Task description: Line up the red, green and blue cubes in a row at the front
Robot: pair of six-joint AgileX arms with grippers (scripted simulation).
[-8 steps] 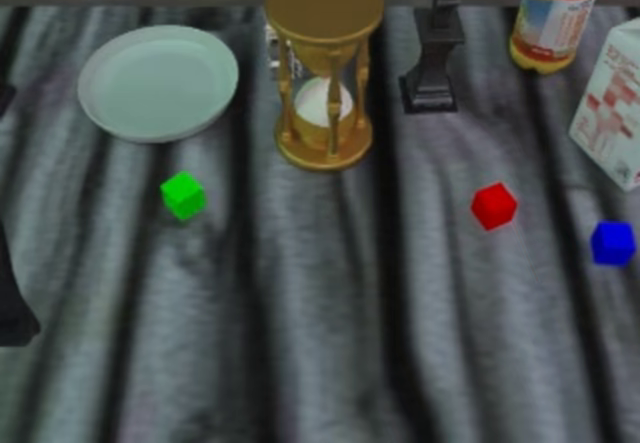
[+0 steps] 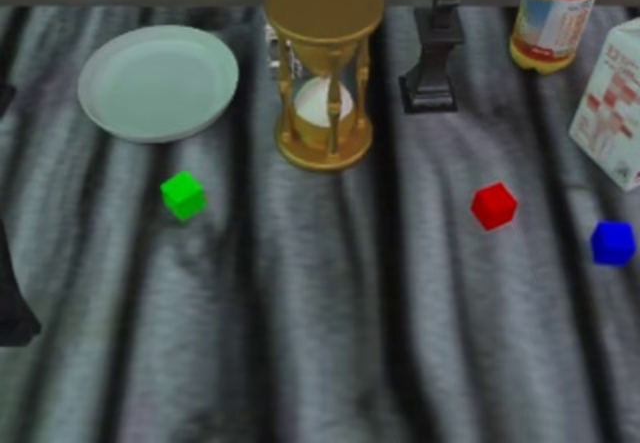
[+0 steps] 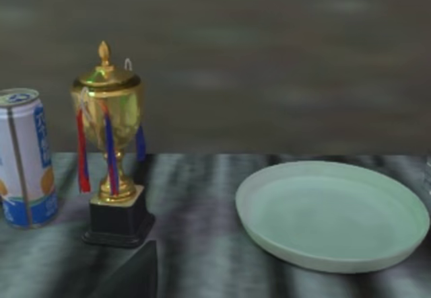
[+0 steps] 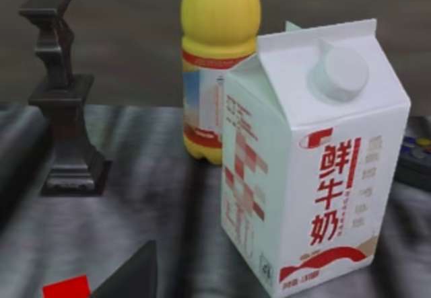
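- So far nothing has changed: against the top view half a second ago, the green cube (image 2: 183, 195), red cube (image 2: 494, 206) and blue cube (image 2: 612, 243) sit in the same spots, and no arm has reached in.
- That means, by my judgement, the row at the near edge is not yet begun; all three cubes lie mid-tabletop, green at the left near the plate (image 2: 158, 81), red right of centre, blue further right and slightly nearer, close to the milk carton (image 2: 612, 103).
- Only a dark finger of each claw shows, at the bottom edge of its wrist view, and a dark shape at the top view's left edge hints at the left arm, so I cannot tell whether either claw is open or closed.
- From above, the hourglass (image 2: 324, 68) stands at the far middle, with a dark statuette (image 2: 437, 53) and a yellow bottle (image 2: 555, 18) to its right.
- The left wrist view adds a gold trophy (image 3: 111, 143) and a drink can (image 3: 25, 157) that are not visible from above.
- The right wrist view catches a corner of the red cube and the carton's printed face.
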